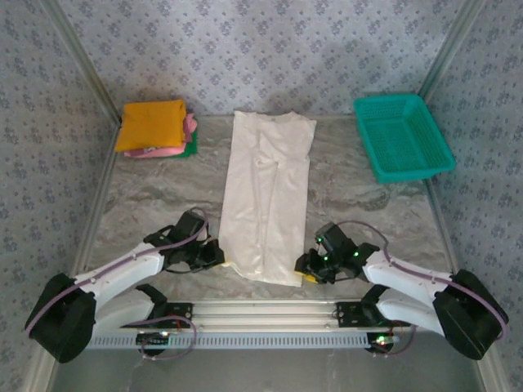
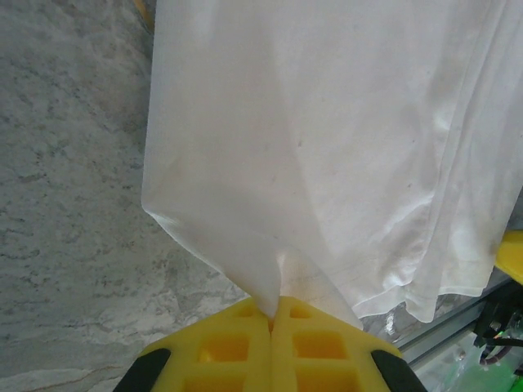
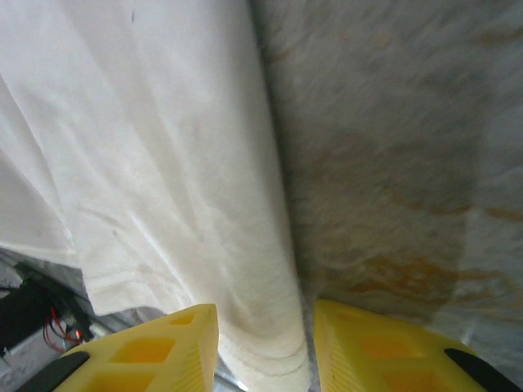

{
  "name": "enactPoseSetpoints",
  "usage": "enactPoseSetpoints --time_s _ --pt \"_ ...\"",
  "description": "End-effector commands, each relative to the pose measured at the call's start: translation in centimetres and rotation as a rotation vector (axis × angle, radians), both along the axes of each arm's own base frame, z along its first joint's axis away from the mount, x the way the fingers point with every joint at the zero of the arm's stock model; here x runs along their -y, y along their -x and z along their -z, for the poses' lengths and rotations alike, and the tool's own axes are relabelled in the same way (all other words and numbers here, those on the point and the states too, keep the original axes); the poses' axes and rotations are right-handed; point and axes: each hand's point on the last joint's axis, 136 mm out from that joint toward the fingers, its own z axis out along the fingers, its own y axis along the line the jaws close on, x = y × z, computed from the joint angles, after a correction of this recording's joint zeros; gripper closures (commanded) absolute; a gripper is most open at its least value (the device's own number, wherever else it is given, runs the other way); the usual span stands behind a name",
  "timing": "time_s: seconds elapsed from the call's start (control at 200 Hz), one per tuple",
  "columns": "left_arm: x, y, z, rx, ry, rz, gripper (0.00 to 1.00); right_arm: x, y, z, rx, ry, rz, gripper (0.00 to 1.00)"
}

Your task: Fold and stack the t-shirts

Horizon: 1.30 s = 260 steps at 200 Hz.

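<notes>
Top external view: the marbled table (image 1: 147,196) is crossed down its middle by the white t-shirt (image 1: 265,196), laid as a long narrow strip with the collar far and the hem at the near edge between the arms. The teal basket (image 1: 391,100) is set at the far right, well apart from the cloth. At the far left a small stack is seen, with the orange shirt (image 1: 149,124) on top and the pink shirt (image 1: 189,124) and green shirt (image 1: 193,147) showing at its edge.

The step in hand is judged to be taking both near hem corners, so that the strip can be folded away towards the collar. The left gripper (image 2: 272,314) is pressed together on the near-left corner, and a peak of thin cloth is pinched between its yellow pads. The right gripper (image 3: 265,327) is spread, with the near-right hem edge lying between its fingers and nothing clamped.

For a clean fold, all layers at the right corner should be caught before any lift is made. Both corners should then be raised together and level, and the hem should be carried straight along the strip so that the edges are kept aligned. A grip on one layer alone would probably let the cloth sag open.
</notes>
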Motion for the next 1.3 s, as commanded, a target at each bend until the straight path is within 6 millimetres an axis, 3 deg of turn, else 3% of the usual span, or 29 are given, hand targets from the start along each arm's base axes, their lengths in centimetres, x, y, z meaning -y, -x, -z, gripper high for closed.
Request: enactPoseSetpoints --time_s 0.0,0.275,0.41,0.49,0.565,0.645,0.825,0.954,1.059,1.294 --pt "0.0 0.1 -0.2 -0.002 -0.003 -0.002 1.00 0.4 2.9 1.0 -0.122 0.015 -0.028 0.61" --pt "0.0 0.1 -0.1 0.006 0.001 -0.004 1.00 0.6 2.9 1.2 -0.104 0.060 -0.026 0.63" --pt "-0.1 0.2 -0.1 0.003 0.002 -0.003 1.00 0.6 2.9 1.5 -0.109 0.075 -0.015 0.68" --pt "-0.2 0.1 -0.2 0.015 0.001 -0.008 1.00 0.8 2.5 1.4 -0.090 0.090 -0.007 0.76" --pt "-0.2 -0.1 -0.4 0.029 0.003 -0.011 1.00 0.7 1.9 0.9 -0.076 0.091 -0.008 0.84" --pt "0.0 -0.3 -0.7 0.042 0.016 -0.019 1.00 0.3 1.1 0.1 -0.047 0.086 -0.003 1.00" --pt "0.9 -1.7 -3.4 0.139 0.078 -0.016 1.00 0.6 -2.1 -2.8 0.018 0.081 0.017 1.00" --pt "0.7 -1.4 -4.1 0.152 0.084 -0.017 1.00 0.9 -3.7 -4.3 0.053 0.059 0.021 1.00" --pt "0.4 0.0 -3.2 0.125 0.056 0.003 1.00 1.0 -2.6 -4.1 0.029 0.061 0.003 1.00" --pt "1.1 3.7 -1.8 0.111 0.049 0.036 1.00 2.1 2.2 -1.9 -0.043 0.069 0.005 1.00"
